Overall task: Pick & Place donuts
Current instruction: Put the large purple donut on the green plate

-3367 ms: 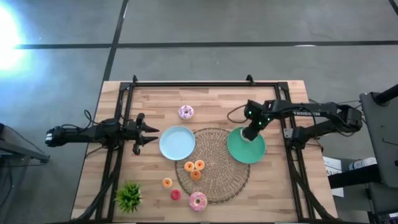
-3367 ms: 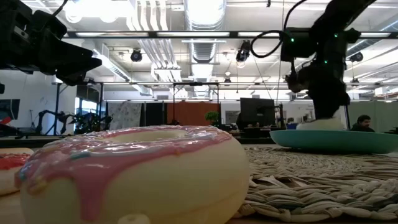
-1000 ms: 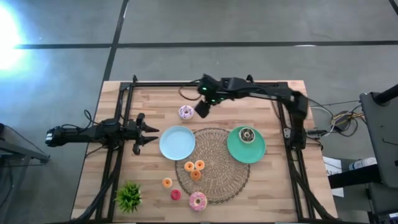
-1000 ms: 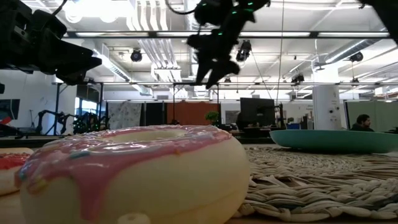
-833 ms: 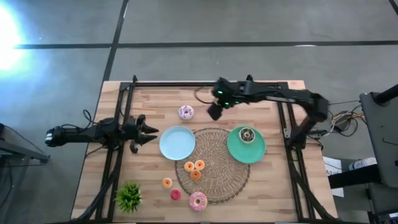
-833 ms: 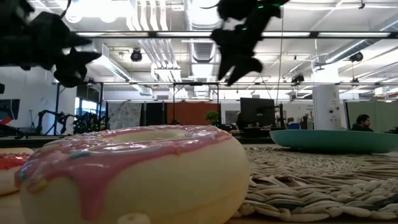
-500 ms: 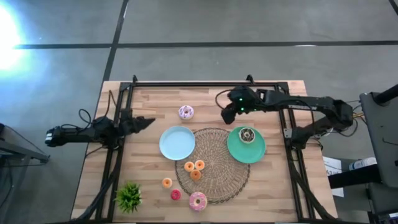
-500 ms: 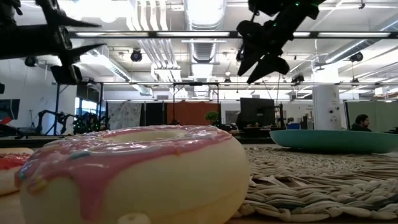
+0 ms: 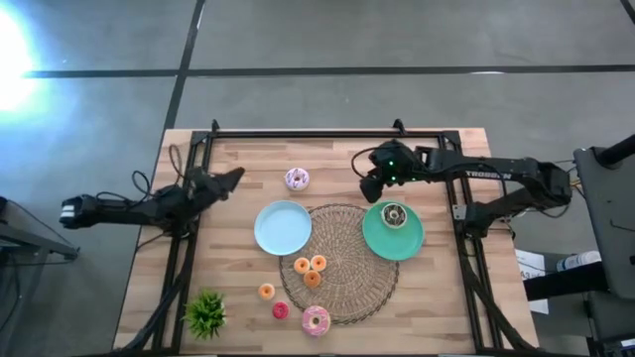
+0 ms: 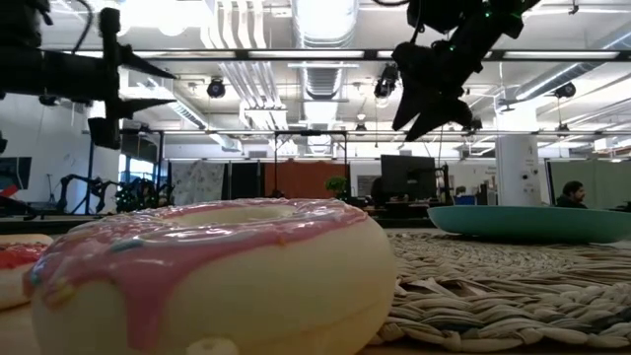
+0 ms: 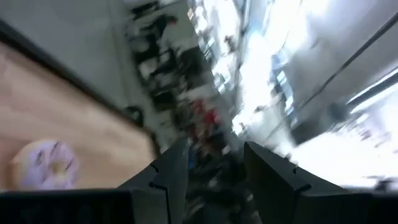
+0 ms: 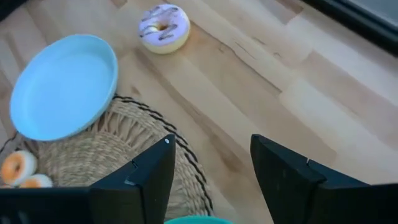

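Note:
A lilac-white donut (image 9: 297, 178) lies on the bare wood at the far middle. It also shows in the right wrist view (image 12: 163, 27). A dark brown donut (image 9: 395, 214) rests on the green plate (image 9: 409, 243). A pink donut (image 9: 316, 320) sits at the near edge of the woven mat (image 9: 352, 288), close in the low view (image 10: 207, 276). Several tiny orange and red-pink donuts (image 9: 312, 270) lie on and beside the mat. My right gripper (image 9: 369, 188) hangs open in the air by the green plate's far rim. My left gripper (image 9: 233, 177) is open, left of the lilac donut.
A light-blue plate (image 9: 283, 227) stands between the lilac donut and the mat. A spiky green plant (image 9: 205, 312) is at the near left corner. A black frame (image 9: 327, 133) runs round the table's edges. Bare wood lies along the far side.
My right gripper has swung from beside the lilac donut toward the table's right edge and now hangs by the green plate's far rim, still open. My left gripper has left the blue plate's side, gone toward the far edge and turned toward the lilac donut.

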`<state>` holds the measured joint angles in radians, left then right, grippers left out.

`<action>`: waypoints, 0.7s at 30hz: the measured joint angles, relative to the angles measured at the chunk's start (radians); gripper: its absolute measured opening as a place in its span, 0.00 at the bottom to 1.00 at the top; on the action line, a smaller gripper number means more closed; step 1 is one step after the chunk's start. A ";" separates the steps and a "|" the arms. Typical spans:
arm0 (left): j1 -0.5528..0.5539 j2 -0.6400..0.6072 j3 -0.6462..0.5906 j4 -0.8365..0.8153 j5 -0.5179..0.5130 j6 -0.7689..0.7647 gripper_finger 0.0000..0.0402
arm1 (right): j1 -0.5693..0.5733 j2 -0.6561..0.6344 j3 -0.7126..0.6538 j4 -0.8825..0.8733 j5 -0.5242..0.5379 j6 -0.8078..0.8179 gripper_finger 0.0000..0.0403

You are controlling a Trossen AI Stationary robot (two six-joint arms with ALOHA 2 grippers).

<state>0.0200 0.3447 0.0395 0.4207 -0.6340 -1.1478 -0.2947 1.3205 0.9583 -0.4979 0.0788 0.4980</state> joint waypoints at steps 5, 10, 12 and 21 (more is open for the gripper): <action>0.000 0.233 0.094 -0.080 0.134 0.051 0.33 | 0.000 0.027 -0.001 0.020 0.000 0.052 0.50; 0.057 0.469 0.260 -0.210 0.260 0.262 0.33 | -0.006 0.029 0.002 0.017 0.001 0.084 0.50; 0.114 0.553 0.348 -0.347 0.337 0.358 0.33 | -0.006 0.029 0.012 0.018 0.004 0.084 0.50; 0.319 0.860 0.669 -0.593 0.551 1.013 0.33 | -0.008 0.027 0.040 0.005 0.030 0.078 0.50</action>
<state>0.3390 1.2050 0.7083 -0.1719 -0.0833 -0.1351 -0.3027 1.3476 0.9985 -0.4930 0.1089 0.5762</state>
